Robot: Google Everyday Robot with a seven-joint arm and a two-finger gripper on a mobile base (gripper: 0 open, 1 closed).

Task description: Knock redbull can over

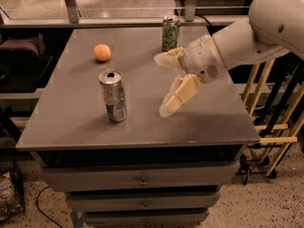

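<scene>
The gripper (160, 85), spread wide and empty, hovers near the upright redbull can (113, 96) by the front edge of the bench (204, 122). Light and slim, the can should topple if pushed high.

Cream two-finger gripper (161, 85), 1, fingers spread apart, over the grey metal table (71, 120), 1. Cans, 2: slim silver-and-blue aluminium redbull can (113, 95) left of the pincer; green patterned can (170, 33) behind it. Round orange fruit (101, 52), 1, further left
</scene>
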